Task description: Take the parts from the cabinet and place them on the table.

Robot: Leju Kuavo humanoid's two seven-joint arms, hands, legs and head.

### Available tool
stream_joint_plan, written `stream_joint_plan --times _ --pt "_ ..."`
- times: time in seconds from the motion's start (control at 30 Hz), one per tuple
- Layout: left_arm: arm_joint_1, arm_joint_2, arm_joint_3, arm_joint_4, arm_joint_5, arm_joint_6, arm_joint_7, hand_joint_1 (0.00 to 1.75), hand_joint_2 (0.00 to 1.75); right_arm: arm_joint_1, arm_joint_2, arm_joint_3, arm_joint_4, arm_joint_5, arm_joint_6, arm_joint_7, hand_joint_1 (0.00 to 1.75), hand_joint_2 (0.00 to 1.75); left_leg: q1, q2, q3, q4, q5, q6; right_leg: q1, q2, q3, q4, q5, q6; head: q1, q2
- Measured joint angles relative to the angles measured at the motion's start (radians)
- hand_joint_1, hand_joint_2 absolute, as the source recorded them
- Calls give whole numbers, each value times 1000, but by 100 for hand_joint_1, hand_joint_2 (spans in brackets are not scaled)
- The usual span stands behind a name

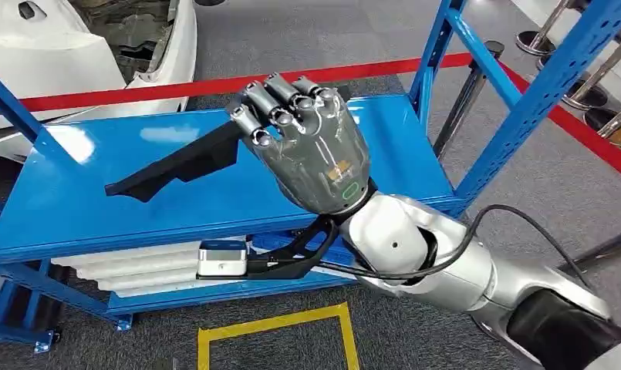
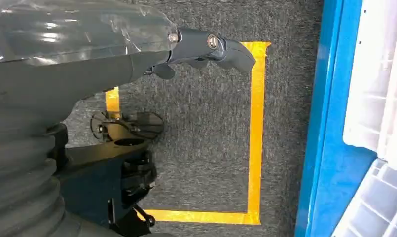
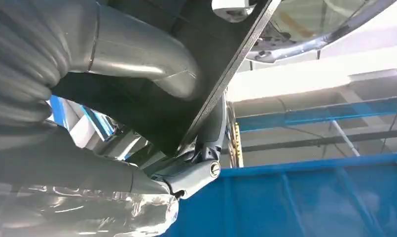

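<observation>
One silver right arm reaches up from the near side, its grey many-fingered right hand (image 1: pixel 307 146) raised above the blue metal shelf (image 1: pixel 75 208) of the blue steel cabinet. Fingers are curled around one end of a long, flat black plastic part (image 1: pixel 176 166); in the right wrist view the thumb (image 3: pixel 137 59) presses against the part's flat face (image 3: pixel 186 29). The part's free end tilts down towards the shelf surface; contact cannot be confirmed. The left hand (image 2: pixel 88 44) hangs over grey carpet (image 2: pixel 201 128) marked with yellow tape (image 2: pixel 256 128), fingers loosely extended, holding nothing. Beyond the cabinet runs a red barrier strip (image 1: pixel 137 91), with a white car body (image 1: pixel 60 38) behind it.
</observation>
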Motion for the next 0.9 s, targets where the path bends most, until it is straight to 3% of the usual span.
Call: stream_joint_plan --times 0.07,0.1,0.13,0.23,0.27,0.3,0.33,0.4,0.43,0.47,0.5,0.6,0.63,0.77,0.8,0.83,0.9 --pt "-1 0 0 0 -2 -1 2 0 175 0 1 0 3 2 -1 0 175 175 0 -1 0 6 0 -2 0 0 96 -175 81 -7 2 0" --pt "-1 0 0 0 -6 -2 2 0 175 0 1 0 5 2 -4 0 175 175 0 -1 -3 9 -1 -5 0 -1 123 -242 83 -10 4 0" --pt "-2 0 0 0 -7 -2 2 0 175 0 3 0 6 2 -8 1 175 175 -7 -1 -13 19 0 -13 8 0 126 -258 83 -11 3 0" --pt "-1 0 0 0 -9 -2 5 0 175 6 5 0 11 5 -14 7 175 175 -5 -1 -18 13 11 -29 8 5 115 -251 88 -21 -2 0" --pt "-1 0 0 0 -8 -2 5 0 175 6 5 0 13 4 -15 11 175 175 -7 -3 -19 14 11 -34 3 4 115 -261 95 -30 -2 0" --pt "-2 0 0 0 -8 -2 5 0 175 7 6 0 16 -5 -17 15 175 175 -2 -4 -20 34 -12 -42 0 -1 117 -265 101 -36 -3 0" --pt "-2 0 0 0 -8 -2 5 0 175 9 8 -2 19 -21 -19 22 175 175 -2 -4 -40 82 -53 -49 -1 -2 114 -266 105 -42 -12 0" --pt "0 0 0 1 -8 -2 5 0 175 18 11 -5 28 -60 -25 26 175 175 3 -4 -101 236 -135 -59 0 -4 106 -265 108 -46 -17 0" --pt "1 0 0 1 -7 -2 5 0 175 25 12 -6 34 -87 -31 26 175 175 4 -4 -124 297 -157 -61 0 -5 102 -263 110 -45 -18 0" --pt "2 0 0 1 -7 -2 5 0 175 32 13 -8 41 -118 -34 26 175 175 5 -4 -128 319 -157 -63 0 -5 99 -261 111 -44 -18 0" --pt "2 0 0 2 -8 -3 5 0 175 39 14 -10 48 -141 -38 25 175 175 6 -4 -108 287 -133 -62 -1 -5 96 -259 112 -42 -19 0" --pt "-1 1 0 2 -10 -13 16 0 175 46 16 -14 66 -175 -57 18 175 175 9 -5 26 36 -27 -56 -2 -4 95 -253 113 -38 -21 0" --pt "-4 1 0 2 -12 -16 19 0 175 48 16 -16 73 -177 -65 15 175 175 5 -8 31 18 -38 -53 5 -4 88 -251 115 -30 -22 0" --pt "0 1 0 2 -18 -10 19 0 175 54 16 -27 87 -169 -80 6 175 175 2 -7 19 8 -23 -27 4 -2 81 -254 128 -10 -21 0" --pt "-1 0 0 2 -19 -7 18 0 175 56 16 -30 89 -163 -83 5 175 175 7 -2 21 -2 -15 -15 -2 -2 77 -242 110 -6 -21 0" --pt "-2 1 0 2 -21 -6 17 0 175 56 16 -33 91 -160 -85 4 175 175 6 -1 19 -6 -10 -7 0 -1 61 -203 74 -3 -13 0" --pt "-1 1 0 2 -21 -6 16 0 175 57 16 -39 92 -158 -87 4 175 175 3 1 11 -5 -6 -1 0 -1 0 -51 -8 3 -5 0"
